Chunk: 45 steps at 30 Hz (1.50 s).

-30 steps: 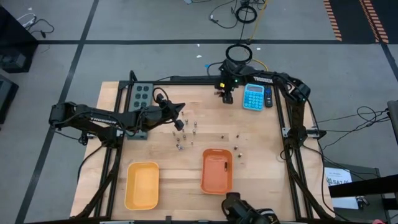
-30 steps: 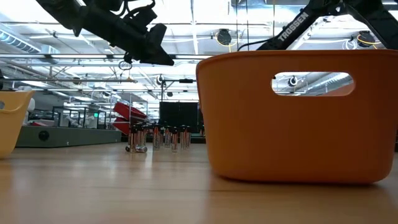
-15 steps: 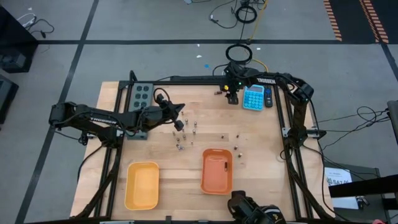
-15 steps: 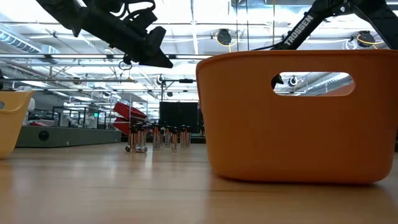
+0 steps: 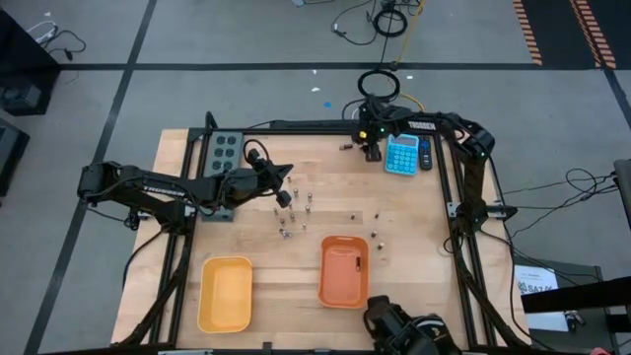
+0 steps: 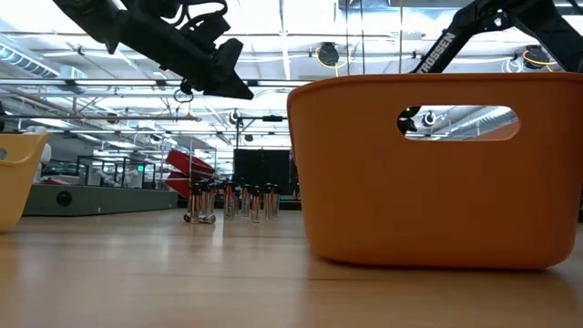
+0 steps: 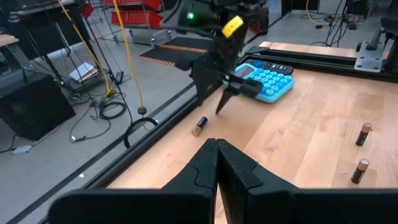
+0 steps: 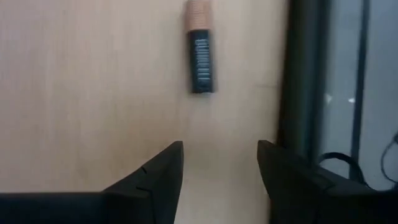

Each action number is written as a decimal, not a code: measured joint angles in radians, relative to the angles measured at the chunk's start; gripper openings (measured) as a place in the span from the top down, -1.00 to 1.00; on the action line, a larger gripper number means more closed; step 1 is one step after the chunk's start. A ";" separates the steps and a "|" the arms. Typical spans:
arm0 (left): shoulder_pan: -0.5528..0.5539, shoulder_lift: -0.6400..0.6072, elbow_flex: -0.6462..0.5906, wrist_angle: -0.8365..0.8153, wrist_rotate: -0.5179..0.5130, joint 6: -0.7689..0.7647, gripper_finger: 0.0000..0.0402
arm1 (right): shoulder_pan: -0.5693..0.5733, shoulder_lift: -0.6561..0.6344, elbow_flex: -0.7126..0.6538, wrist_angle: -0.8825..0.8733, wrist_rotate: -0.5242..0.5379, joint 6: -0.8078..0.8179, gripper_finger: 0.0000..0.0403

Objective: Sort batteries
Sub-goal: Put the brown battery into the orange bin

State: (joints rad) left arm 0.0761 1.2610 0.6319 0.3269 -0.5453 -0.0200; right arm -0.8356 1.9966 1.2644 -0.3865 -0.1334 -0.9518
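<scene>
Several small batteries stand in a cluster mid-table, and a few more are scattered to its right. One battery lies on its side by the far edge. My right gripper hangs open just short of it, pointing steeply down and touching nothing. It stands beside the blue calculator. My left gripper is shut and empty, held above the cluster. The left wrist view shows its shut fingers, with the right gripper beyond them, over the lying battery.
An orange tray and a yellow tray sit near the front edge. A grey power strip lies at the far left. The dark frame rail runs along the far edge, close beside the lying battery.
My right gripper has shifted a little toward the table's right, nearer the calculator, and has sunk toward the far-edge battery. That battery now shows uncovered beside it in the high view. The left arm has kept still.
</scene>
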 joint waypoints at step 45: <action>0.000 0.000 0.001 -0.007 0.000 0.009 0.93 | 0.141 0.064 0.041 -0.050 -0.170 0.186 0.04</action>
State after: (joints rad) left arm 0.0761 1.2610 0.6327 0.3196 -0.5457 -0.0109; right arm -0.6949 2.0610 1.3056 -0.4363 -0.3038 -0.7661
